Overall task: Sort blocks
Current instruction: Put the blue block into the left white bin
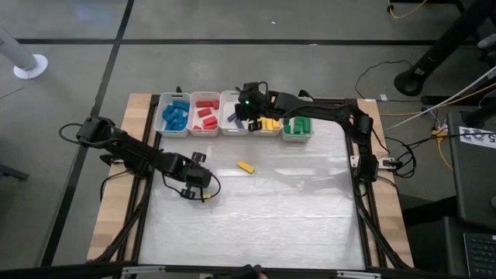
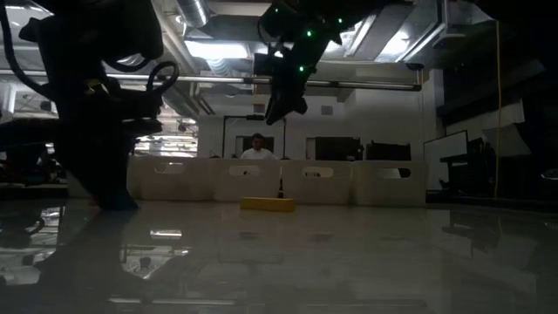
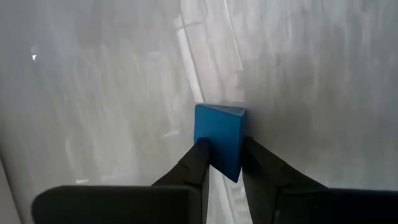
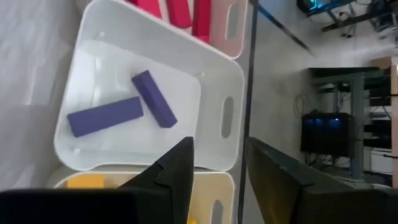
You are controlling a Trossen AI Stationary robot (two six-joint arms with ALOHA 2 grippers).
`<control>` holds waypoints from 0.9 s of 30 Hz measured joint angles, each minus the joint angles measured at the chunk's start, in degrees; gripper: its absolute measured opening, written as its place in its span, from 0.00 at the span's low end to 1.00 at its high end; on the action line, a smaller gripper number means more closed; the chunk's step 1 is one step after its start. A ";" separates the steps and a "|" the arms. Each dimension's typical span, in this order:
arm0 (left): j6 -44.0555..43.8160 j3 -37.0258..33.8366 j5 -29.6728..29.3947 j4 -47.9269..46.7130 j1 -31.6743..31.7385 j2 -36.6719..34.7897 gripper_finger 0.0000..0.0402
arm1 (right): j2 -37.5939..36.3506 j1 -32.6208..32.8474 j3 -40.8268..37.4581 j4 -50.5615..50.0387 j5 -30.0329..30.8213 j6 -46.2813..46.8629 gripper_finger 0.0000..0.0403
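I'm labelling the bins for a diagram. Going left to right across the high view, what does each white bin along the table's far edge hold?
Blue blocks → red blocks → purple blocks → yellow blocks, partly under the right gripper → green blocks.

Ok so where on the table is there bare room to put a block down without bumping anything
Most of the table is bare: the near half, and the right side between the yellow block and the right arm's base. It is crowded along the far edge, where the five white bins sit in a row under the right claw, and at the left around the left claw gripping a blue block.
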 joint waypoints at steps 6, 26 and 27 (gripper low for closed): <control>-3.81 -0.14 -1.76 3.03 0.07 -0.50 0.13 | -0.02 0.00 6.13 -7.93 0.02 0.39 0.37; -3.13 -0.17 -18.11 4.42 12.62 -17.46 0.12 | 0.03 -1.14 20.63 -37.18 -6.82 11.05 0.37; -3.02 -0.17 -19.98 4.30 13.34 -18.84 0.11 | 0.03 -1.16 20.33 -39.16 -9.75 12.01 0.37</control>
